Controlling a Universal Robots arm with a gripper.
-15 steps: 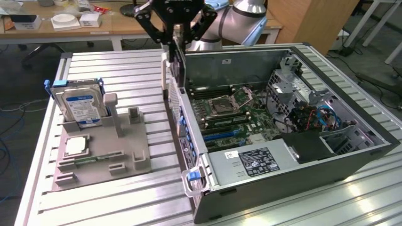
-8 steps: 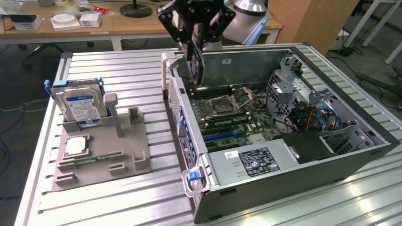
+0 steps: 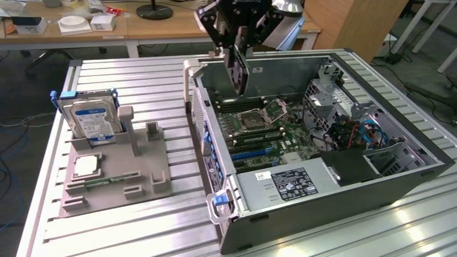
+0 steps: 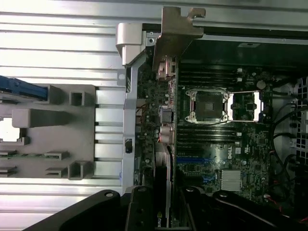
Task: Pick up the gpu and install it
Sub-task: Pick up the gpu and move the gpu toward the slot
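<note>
Over the open case point(image 3: 400, 176), by its wall on the exterior view's left, the gripper point(image 3: 238, 51) is holding the gpu point(image 3: 238, 75) by the upper edge, fingers point(image 3: 227, 51) pinched narrow on the card. The gpu is hanging upright and clear of the board point(image 3: 264, 128), touching nothing below.

From the wrist the gpu point(image 4: 166, 120) is showing edge-on as a slim strip, its silver bracket point(image 4: 179, 29) at the far end from the gripper point(image 4: 161, 211). Judging by that view, the strip is running across the blue slots point(image 4: 197, 160) rather than along one, so doing this step well is calling first for squaring the card's length to a slot, with the bracket facing the case's rear openings. The card is wanting to be kept plumb, its bottom edge level, coming straight down without scraping the wall or catching the socket latch point(image 4: 208, 103). An even press along the top, not at one end, is the safer seating.
</note>
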